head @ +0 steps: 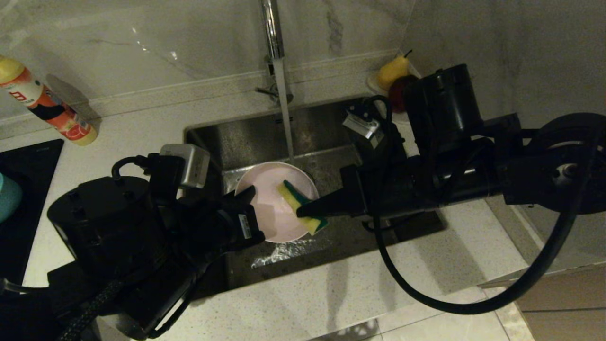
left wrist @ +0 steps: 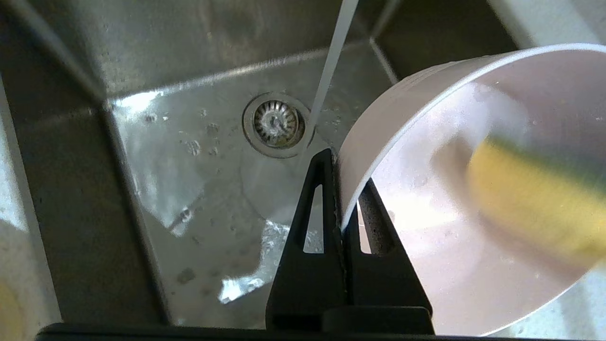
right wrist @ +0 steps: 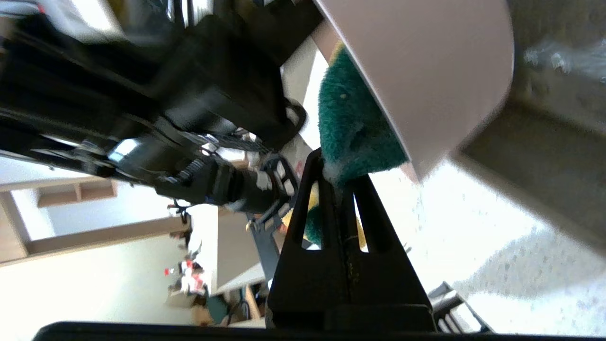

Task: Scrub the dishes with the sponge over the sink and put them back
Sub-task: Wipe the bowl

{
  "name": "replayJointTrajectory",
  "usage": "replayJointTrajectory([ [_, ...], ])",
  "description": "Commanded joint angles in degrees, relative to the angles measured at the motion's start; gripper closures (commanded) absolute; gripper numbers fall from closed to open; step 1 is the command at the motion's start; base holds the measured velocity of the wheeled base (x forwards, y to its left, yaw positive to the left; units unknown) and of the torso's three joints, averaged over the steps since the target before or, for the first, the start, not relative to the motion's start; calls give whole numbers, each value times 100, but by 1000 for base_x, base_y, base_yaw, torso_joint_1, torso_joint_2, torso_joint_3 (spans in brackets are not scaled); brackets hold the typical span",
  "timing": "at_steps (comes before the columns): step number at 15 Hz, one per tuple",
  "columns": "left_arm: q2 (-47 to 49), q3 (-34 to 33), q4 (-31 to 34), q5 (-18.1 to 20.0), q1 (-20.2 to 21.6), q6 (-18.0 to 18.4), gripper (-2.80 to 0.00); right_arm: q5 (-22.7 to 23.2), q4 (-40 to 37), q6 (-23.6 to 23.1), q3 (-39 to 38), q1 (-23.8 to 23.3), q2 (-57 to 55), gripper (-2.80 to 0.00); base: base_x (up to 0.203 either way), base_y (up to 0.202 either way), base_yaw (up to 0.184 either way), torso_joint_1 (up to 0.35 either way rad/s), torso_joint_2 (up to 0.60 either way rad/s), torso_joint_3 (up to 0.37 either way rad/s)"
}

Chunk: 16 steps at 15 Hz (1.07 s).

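Observation:
A pale pink bowl [head: 271, 208] hangs tilted over the sink [head: 246, 137], held by its rim in my shut left gripper [head: 248, 193]. In the left wrist view the bowl [left wrist: 473, 246] has one finger outside its wall and one inside, the left gripper [left wrist: 342, 189] pinching the rim. My right gripper [head: 303, 210] is shut on the sponge [head: 297, 204], green face on yellow foam, which lies against the bowl's inside. The right wrist view shows the sponge [right wrist: 352, 132] clamped in the right gripper [right wrist: 337, 176] inside the bowl [right wrist: 426, 76]. Besides the pink dish, a small one shows.
Water runs from the chrome tap [head: 273, 42] past the bowl's far rim into the sink, near the drain strainer [left wrist: 277, 124]. A small dish with a pear [head: 393, 71] stands at the sink's back right corner. A bottle [head: 45, 102] stands on the counter at the left.

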State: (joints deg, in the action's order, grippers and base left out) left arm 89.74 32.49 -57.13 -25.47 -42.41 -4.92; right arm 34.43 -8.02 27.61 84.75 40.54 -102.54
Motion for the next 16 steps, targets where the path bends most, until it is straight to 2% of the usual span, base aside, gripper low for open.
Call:
replayJointTrajectory([
  [1, -37, 118, -25, -20, 13, 7, 0, 20, 2, 16, -144, 24, -40, 0, 0, 0, 0, 0, 0, 0],
  [6, -1, 372, 10, -11, 14, 9, 0, 13, 17, 7, -19, 280, -313, 0, 0, 0, 0, 0, 0, 0],
  [10, -28, 221, -17, -11, 14, 0, 0, 3, 20, 16, 298, 313, -398, 0, 0, 0, 0, 0, 0, 0],
  [16, -97, 56, -35, -20, 14, -17, 0, -110, -32, 24, 335, -109, 105, 0, 0, 0, 0, 0, 0, 0],
])
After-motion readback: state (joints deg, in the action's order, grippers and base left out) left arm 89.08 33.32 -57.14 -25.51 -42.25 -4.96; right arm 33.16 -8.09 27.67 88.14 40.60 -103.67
